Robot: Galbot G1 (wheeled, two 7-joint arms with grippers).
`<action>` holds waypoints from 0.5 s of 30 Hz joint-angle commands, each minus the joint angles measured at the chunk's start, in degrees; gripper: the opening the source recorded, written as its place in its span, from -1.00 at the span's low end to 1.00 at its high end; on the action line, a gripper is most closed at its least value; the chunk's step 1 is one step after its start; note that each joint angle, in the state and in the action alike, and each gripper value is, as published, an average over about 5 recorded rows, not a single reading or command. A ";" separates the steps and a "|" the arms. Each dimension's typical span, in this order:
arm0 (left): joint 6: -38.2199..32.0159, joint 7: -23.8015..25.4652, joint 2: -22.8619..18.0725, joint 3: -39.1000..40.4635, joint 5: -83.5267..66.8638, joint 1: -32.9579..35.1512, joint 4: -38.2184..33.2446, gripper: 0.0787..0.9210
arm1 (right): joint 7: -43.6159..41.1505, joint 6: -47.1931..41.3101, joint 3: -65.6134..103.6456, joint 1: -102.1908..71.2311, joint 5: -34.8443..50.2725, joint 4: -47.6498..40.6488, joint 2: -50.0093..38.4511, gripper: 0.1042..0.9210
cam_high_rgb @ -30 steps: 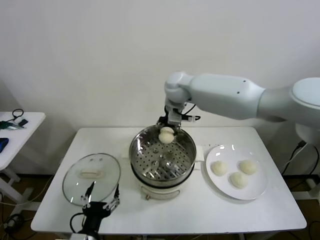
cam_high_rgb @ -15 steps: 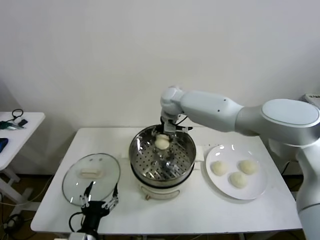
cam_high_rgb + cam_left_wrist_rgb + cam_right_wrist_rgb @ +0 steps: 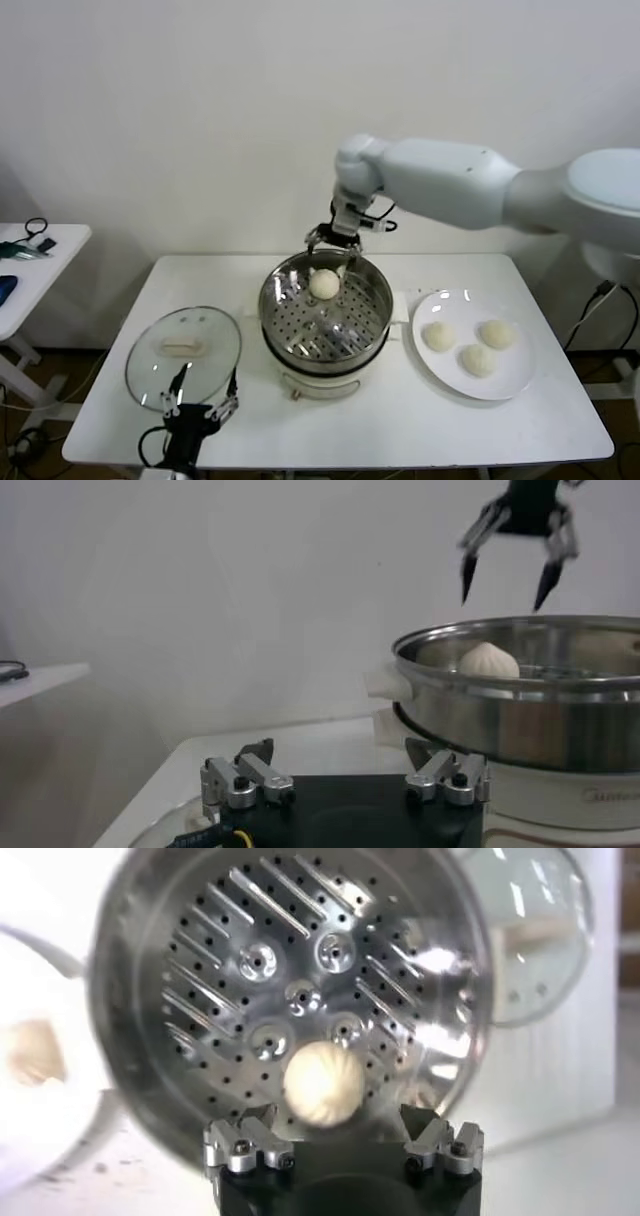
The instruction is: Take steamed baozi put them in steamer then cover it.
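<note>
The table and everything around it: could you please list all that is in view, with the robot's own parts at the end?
baozi in steamer: one, cream-white, at the basket's far side
baozi on plate: three, cream-white
plate: one, white, right of the steamer
steamer: one, steel basket on a white base, table centre
cover: one, clear glass with cream handle, flat on the table, left of the steamer
table: one, white
side table: one, white, far left, small items on it
right claw: open, above the steamer's far rim
left claw: open, low at the cover's near edge
</note>
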 commanded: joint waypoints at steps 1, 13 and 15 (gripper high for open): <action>-0.09 -0.05 0.12 -0.04 0.34 0.12 -0.30 0.77 | -3.00 -21.26 -12.84 12.59 18.32 7.80 -13.46 0.76; -0.29 -0.15 -0.17 0.05 0.28 0.07 -0.50 0.77 | 9.51 -41.06 -11.43 -4.51 16.47 16.69 -28.63 0.76; -0.41 -0.19 -0.14 0.08 0.34 0.26 -0.56 0.77 | 10.73 -42.27 -8.85 -8.86 14.87 15.54 -28.61 0.76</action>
